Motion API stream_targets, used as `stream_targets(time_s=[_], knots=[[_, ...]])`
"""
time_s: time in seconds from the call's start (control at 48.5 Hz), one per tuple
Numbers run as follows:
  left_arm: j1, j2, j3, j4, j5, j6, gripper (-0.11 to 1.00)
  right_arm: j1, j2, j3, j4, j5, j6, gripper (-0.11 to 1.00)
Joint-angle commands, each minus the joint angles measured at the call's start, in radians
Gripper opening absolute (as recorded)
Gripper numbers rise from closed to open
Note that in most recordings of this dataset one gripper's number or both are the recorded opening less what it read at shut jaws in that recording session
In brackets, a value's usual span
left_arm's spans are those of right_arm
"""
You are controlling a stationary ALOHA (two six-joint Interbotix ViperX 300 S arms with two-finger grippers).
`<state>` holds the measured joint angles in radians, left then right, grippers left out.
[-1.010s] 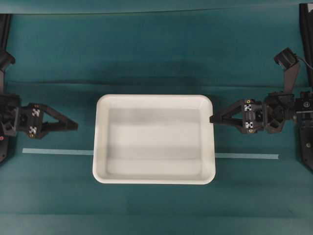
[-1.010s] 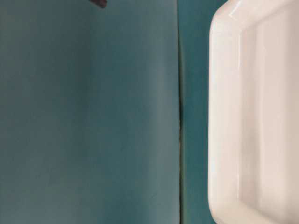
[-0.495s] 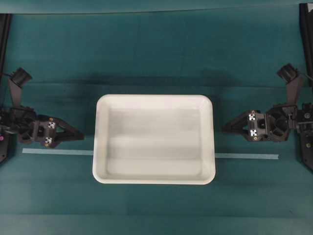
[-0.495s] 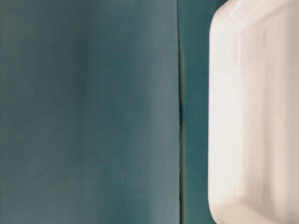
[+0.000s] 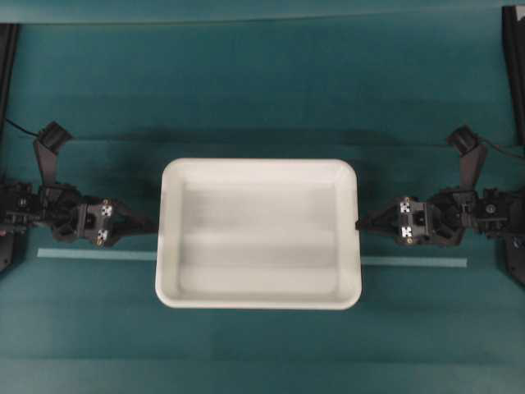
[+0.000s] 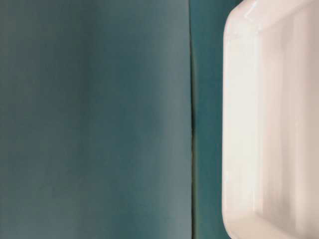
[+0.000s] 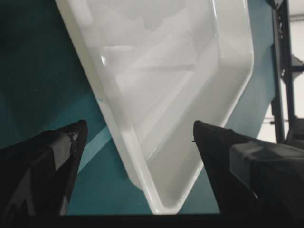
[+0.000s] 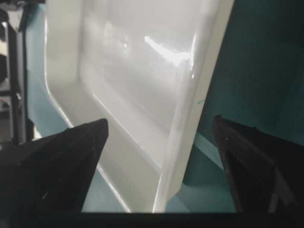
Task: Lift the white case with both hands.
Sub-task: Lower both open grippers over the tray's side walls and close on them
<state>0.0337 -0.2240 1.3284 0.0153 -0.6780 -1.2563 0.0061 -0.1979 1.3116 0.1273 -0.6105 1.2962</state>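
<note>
White case [image 6: 249, 124] on teal surface [image 6: 94, 124]

white case [image 5: 258, 234] | empty | flat on table | centred

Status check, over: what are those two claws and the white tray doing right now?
Left gripper and right gripper both open, each just outside a short rim. White case flat on the table, not gripped. Nothing in the way.

white case [image 6: 249, 124] cropped by table-level frame, tape strip [image 5: 94, 255] middle hidden beneath it
</note>
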Motion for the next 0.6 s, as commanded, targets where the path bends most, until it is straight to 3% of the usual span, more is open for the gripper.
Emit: stream_targets(time_s=[0.0,0.227,0.577], knots=[[0.002,0.034,-0.018,0.002,-0.011,0.003,0.97,0.008,0.063,-0.009,0.003,-0.048,0.011,0.93],[0.005,0.094,-0.057,0.002,-0.018,0.003,0.96,0.006,0.129,-0.035,0.003,-0.109,0.014,0.93],[0.0,0.149,-0.097,0.0,-0.02,0.003,0.96,0.008,0.167,-0.066,0.003,-0.11,0.015,0.93]])
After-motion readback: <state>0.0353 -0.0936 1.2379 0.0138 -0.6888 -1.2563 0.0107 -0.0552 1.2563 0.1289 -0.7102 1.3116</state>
